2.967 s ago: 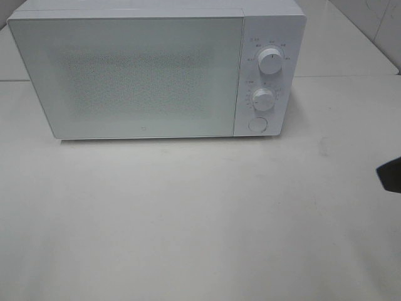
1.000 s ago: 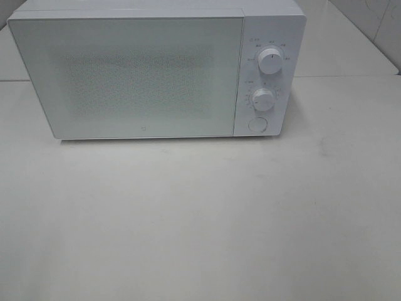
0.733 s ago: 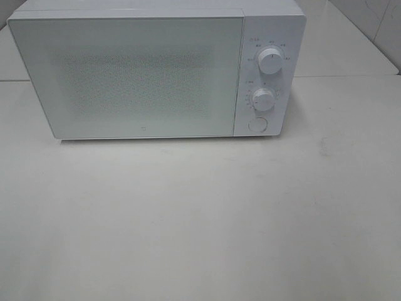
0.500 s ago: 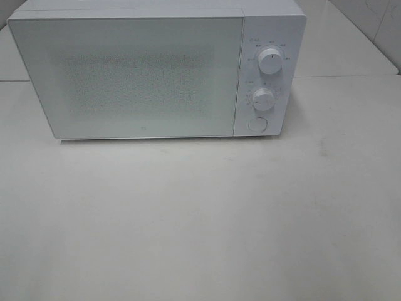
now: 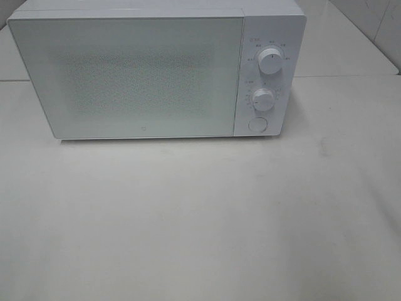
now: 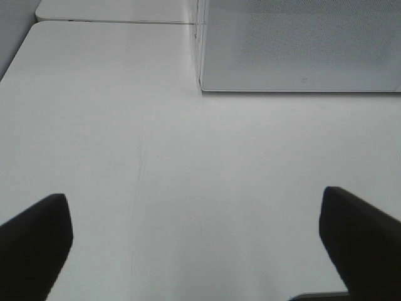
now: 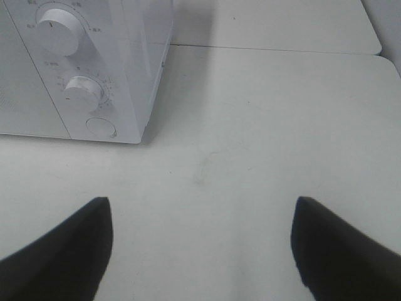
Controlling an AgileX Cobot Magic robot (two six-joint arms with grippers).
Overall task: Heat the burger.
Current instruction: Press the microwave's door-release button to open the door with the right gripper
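Note:
The burger is out of view in every frame. A white microwave stands at the back of the table with its frosted door shut; nothing behind the door can be made out. My left gripper hangs open over bare table in front of the microwave's left corner, with nothing between its dark fingers. My right gripper is open too, empty, in front of the microwave's control panel. Neither gripper shows in the high view.
The panel carries two round knobs and a round button. The white table runs wide in front of the microwave. A seam to a second tabletop lies behind on the right.
A dark gripper tip at the right edge of the high view three seconds ago has left that view. Over the last second nothing has visibly moved.

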